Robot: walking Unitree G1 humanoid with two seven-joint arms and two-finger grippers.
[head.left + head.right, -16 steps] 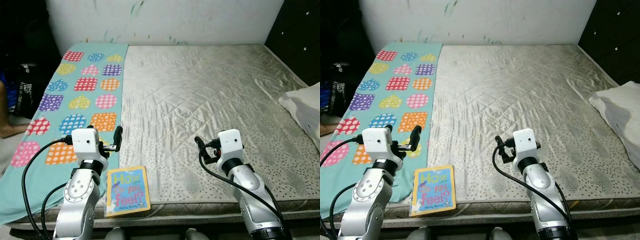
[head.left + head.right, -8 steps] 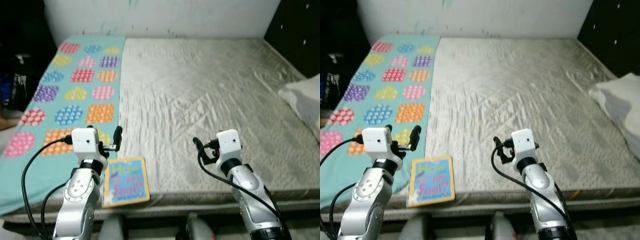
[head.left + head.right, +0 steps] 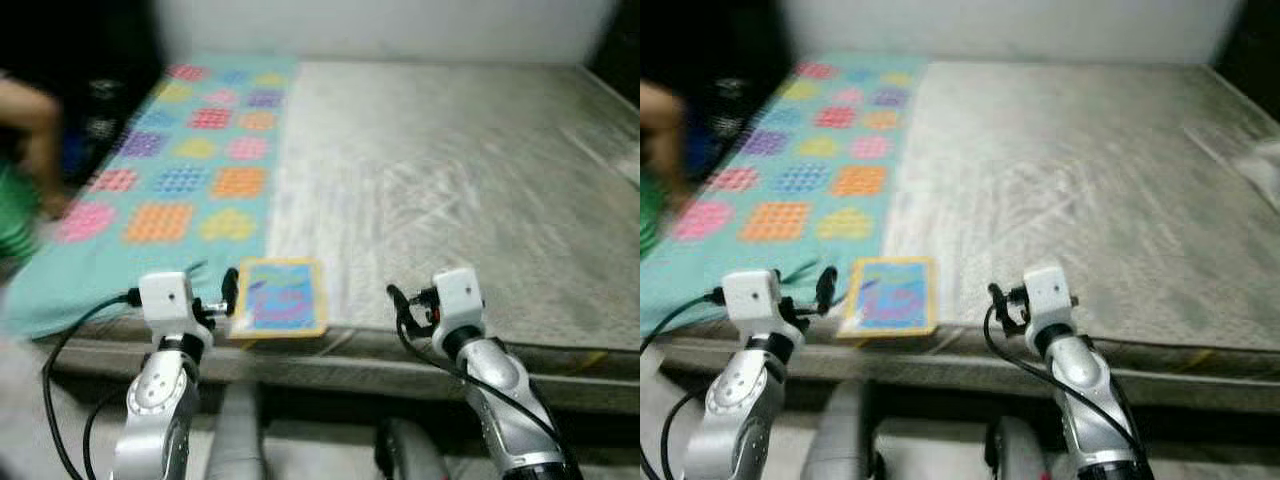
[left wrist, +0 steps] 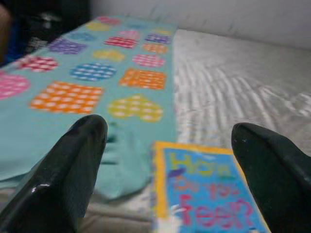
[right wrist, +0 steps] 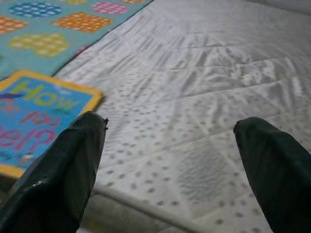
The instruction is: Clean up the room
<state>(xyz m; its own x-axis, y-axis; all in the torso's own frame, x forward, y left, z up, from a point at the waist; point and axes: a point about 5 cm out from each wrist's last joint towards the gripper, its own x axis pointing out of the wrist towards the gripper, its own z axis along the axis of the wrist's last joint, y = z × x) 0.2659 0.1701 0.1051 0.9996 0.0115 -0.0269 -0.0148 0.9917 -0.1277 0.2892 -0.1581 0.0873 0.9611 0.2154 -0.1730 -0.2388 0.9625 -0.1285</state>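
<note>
A children's book [image 3: 280,296] with a blue cover and yellow border lies flat at the near edge of the bed's mattress [image 3: 450,170], beside a teal blanket [image 3: 190,150] printed with coloured hearts. My left gripper [image 3: 230,293] hovers open just left of the book, at the bed's edge. In the left wrist view the book [image 4: 209,189] lies low between the spread fingers [image 4: 63,174]. My right gripper [image 3: 396,300] is held open to the right of the book, over the mattress edge. The right wrist view has the book [image 5: 34,116] off to one side.
A person's arm [image 3: 25,110] and green clothing [image 3: 8,215] are at the left, beside the bed. A white wall [image 3: 380,25] runs behind the bed. The head views are blurred.
The whole picture has shifted and blurred, so the camera has moved; the bed's front edge now sits higher. A person has come into view at the left. Both grippers have moved lower.
</note>
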